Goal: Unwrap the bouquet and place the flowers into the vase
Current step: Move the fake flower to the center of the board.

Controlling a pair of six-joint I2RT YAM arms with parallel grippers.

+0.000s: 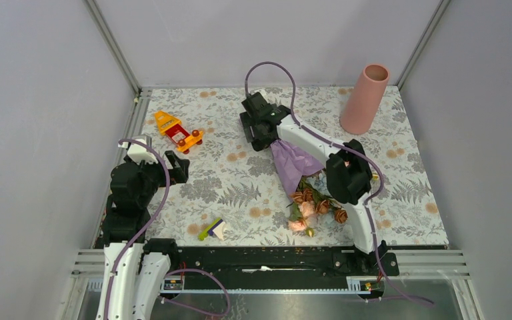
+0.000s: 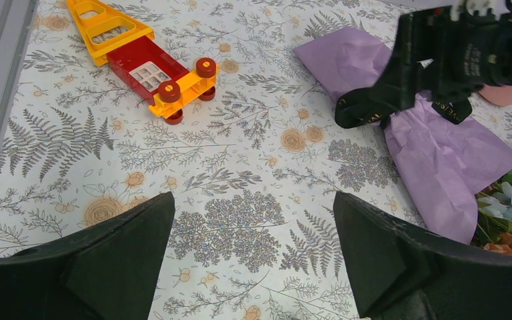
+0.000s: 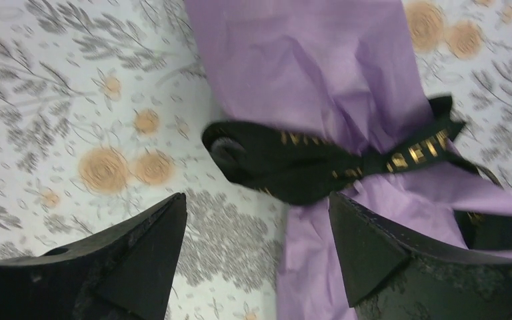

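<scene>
The bouquet [image 1: 298,167] lies on the desk [image 1: 240,180] right of centre, flowers [image 1: 310,203] toward the near edge and wrapped end pointing far-left. The vase [image 1: 365,99] stands well apart at the far right. The right gripper [image 3: 257,207] is poised over the tied neck, jaws spread, nothing pinched — the black ribbon [image 3: 320,157] is not yet undone. The left gripper [image 2: 253,200] hovers at the left, jaws spread and empty. A loose tail of the bow should be taken rather than the knot, then drawn away from the paper — which may need pinning.
</scene>
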